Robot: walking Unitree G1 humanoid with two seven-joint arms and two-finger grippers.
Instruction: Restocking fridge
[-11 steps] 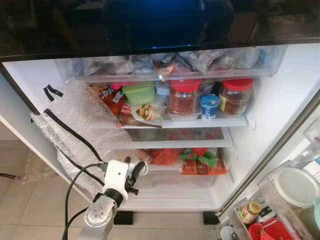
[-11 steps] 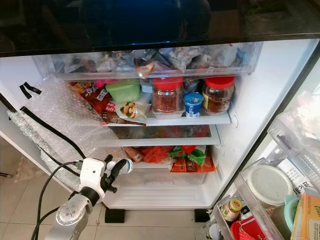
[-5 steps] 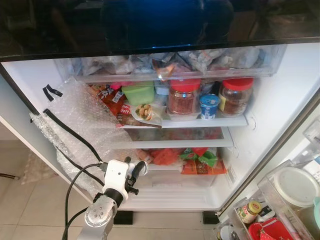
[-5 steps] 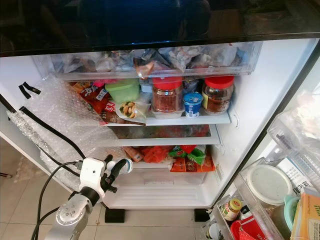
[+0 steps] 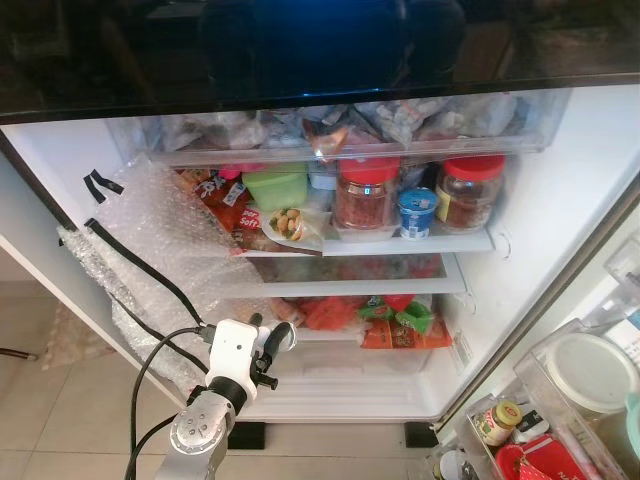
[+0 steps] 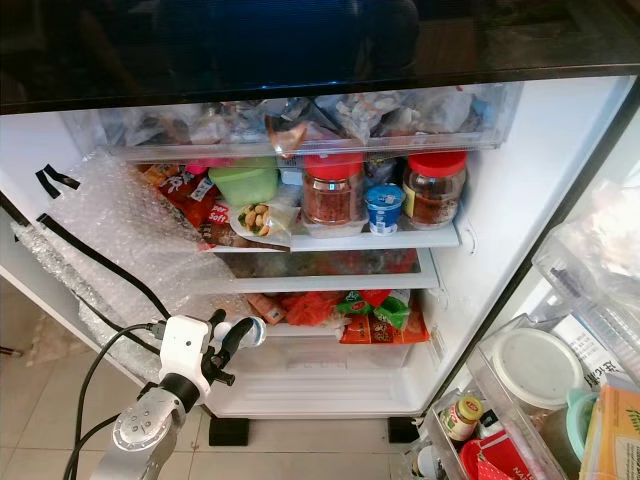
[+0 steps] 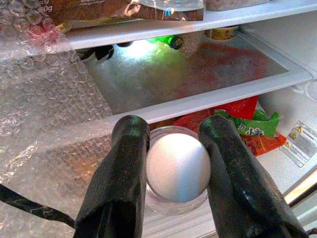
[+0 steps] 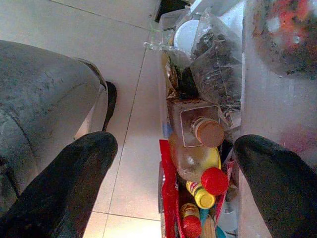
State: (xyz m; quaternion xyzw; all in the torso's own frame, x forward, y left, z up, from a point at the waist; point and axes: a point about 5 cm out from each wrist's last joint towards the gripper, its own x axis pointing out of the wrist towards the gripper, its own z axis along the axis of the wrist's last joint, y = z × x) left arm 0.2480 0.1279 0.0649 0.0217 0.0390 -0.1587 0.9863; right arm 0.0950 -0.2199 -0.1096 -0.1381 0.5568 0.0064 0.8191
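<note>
left claw point(image 7: 176, 163) raised toward fridge point(image 5: 560, 200) | clamps white-lidded jar point(image 7: 178, 168)

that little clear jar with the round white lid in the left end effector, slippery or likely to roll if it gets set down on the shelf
The small clear jar with round white lid is pinched by the left end effector around its body below the lid, so it may twist or slip. Its smooth clear wall looks slick. Set upright it probably stays put; on its side it would likely roll.
</note>
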